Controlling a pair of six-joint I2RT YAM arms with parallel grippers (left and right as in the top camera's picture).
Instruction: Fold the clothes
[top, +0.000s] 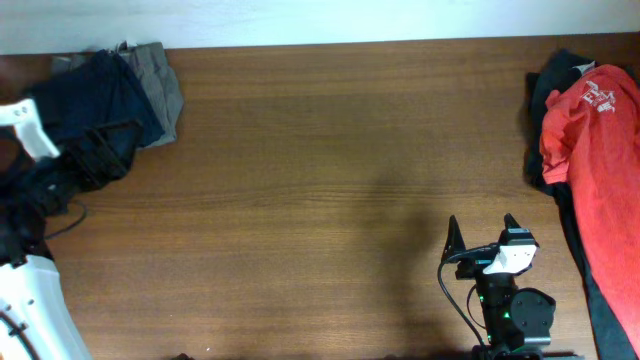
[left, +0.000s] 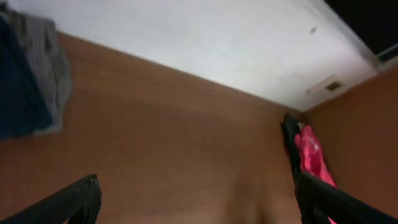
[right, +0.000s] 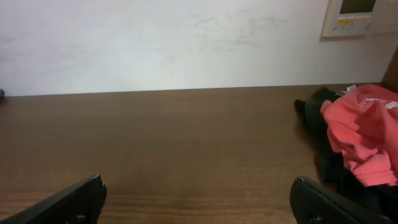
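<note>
Left gripper and right gripper hang spread and empty over the bench, with navy shorts beside grey shorts folded far left and a red T-shirt far right; folding looks partly done, so next a garment needs dragging to the centre.

Readable text: none in any view.
Shirt print: white printed marks on the red T-shirt at the right end of the bench; creased and too small to make out as letters or a logo.
Wall unit: pale control panel on the wall, with a dark screen and small buttons; any markings on it too fine to read.
</note>
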